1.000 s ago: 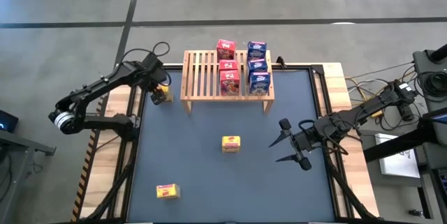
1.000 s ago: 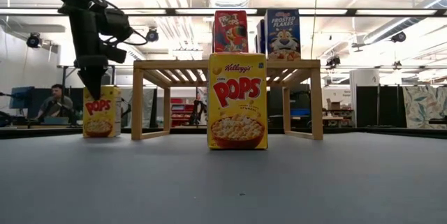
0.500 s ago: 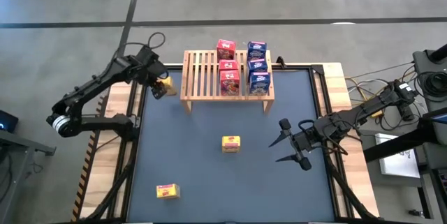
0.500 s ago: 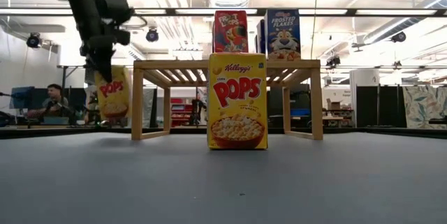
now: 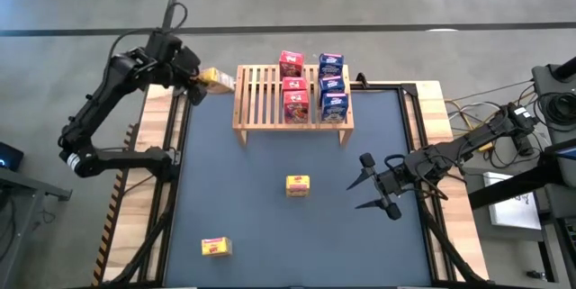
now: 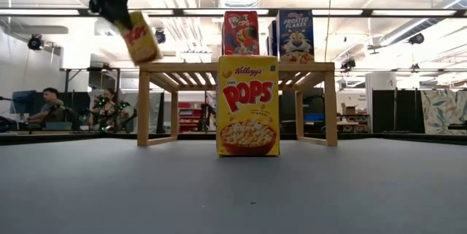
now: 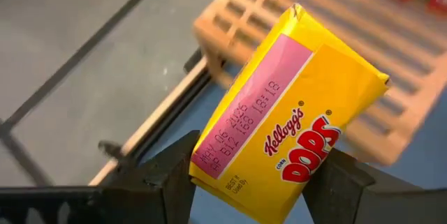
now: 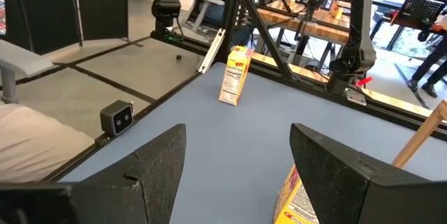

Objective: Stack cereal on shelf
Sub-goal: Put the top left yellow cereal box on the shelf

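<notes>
- The left arm is swinging up and away from the table: a second ago its claw was down beside the rack's left legs with the yellow box on the mat, and now the left gripper [image 5: 200,78] is carrying that yellow box [image 5: 216,78] in the air at the upper left of the overhead picture, just beside the rack's left end.
- The wooden rack [image 5: 258,100] is holding six boxes already, three red [image 5: 295,103] and three blue [image 5: 334,105], all bunched on its right half, so the bare slats on the left look like where this one is heading.
- In the table-level picture the carried box [image 6: 140,37] is hanging tilted above the rack's top edge at the upper left, which suggests the lift is done and the placing is not.
- In the left wrist picture the two dark fingers [image 7: 173,182] are pressing on either side of the yellow box [image 7: 293,123], clamped firmly on it.
- The right gripper [image 5: 373,190] is waiting well above the mat at the right of the overhead picture, its claws spread apart and holding nothing.
- Two more yellow boxes are waiting on the mat: one standing at centre [image 5: 298,185] and one near the lower left [image 5: 214,247].
- Hard to judge: whether the carried box is already over the slats or just short of them.
- The left arm's upper part is cut off by the top of the table-level picture.
</notes>
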Tool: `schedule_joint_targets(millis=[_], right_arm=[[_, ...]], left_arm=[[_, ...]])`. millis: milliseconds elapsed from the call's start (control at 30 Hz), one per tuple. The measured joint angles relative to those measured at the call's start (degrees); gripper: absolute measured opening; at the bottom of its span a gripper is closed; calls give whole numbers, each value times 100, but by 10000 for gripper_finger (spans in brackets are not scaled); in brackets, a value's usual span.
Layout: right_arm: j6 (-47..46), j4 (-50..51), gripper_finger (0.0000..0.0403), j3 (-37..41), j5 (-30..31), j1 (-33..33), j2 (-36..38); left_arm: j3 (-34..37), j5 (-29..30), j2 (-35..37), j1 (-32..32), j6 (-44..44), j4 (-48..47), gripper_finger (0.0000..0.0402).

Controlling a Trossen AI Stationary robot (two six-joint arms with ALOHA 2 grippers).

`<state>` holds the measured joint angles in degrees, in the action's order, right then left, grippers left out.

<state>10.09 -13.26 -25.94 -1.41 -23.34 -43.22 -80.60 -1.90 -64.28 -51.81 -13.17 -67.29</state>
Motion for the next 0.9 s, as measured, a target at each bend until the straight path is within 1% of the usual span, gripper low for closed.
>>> schedule_joint_targets(millis=[167, 233, 367, 500, 633, 900], right_arm=[[4, -2, 244, 1, 0, -1, 0], [13, -4, 244, 1, 0, 1, 0], [31, -10, 244, 1, 0, 0, 0], [33, -11, 244, 1, 0, -1, 0], [19, -10, 244, 1, 0, 0, 0], [-2, 149, 244, 5, 1, 1, 2]], left_arm=[[-396, -215, -208, 165, 70, 102, 198], [-515, -217, -368, 292, 70, 189, 198], [-858, -226, -824, 497, 22, 203, 198], [-1333, -226, -1366, 542, -80, 172, 198], [-1978, -222, -1959, 542, -132, -150, 198], [-3396, -220, -3135, 568, -237, -1095, 197]])
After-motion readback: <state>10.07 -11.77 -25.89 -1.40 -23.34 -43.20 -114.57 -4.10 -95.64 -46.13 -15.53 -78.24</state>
